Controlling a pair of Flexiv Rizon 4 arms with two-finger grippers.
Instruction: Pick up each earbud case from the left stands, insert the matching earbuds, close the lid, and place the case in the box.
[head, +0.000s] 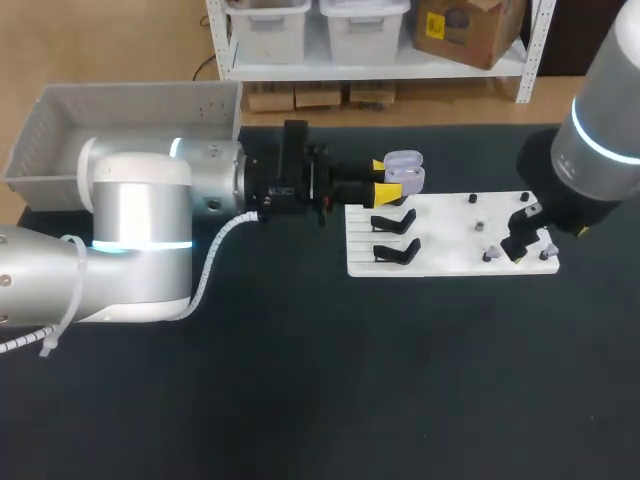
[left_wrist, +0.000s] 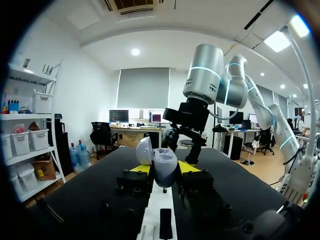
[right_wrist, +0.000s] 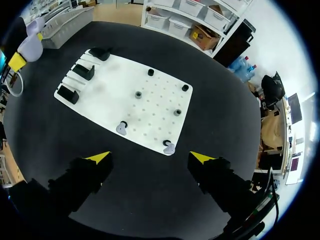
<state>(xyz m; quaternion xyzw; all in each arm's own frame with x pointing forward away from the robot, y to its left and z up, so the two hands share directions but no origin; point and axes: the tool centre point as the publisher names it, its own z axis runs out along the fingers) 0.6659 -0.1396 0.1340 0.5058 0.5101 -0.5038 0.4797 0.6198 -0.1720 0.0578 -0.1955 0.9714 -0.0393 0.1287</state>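
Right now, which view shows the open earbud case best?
Left wrist view: the earbud case sits close, lid open, gripped between the left jaws. Head view shows it small; right wrist view, only far off.

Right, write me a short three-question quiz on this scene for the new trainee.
1. True or false: the left gripper is shut on the earbud case.
2. The case's lid is: A) open, B) closed, C) missing.
3. Fill in: the right gripper, above the white board, is ____.
Key: 1 true; 2 A; 3 open.
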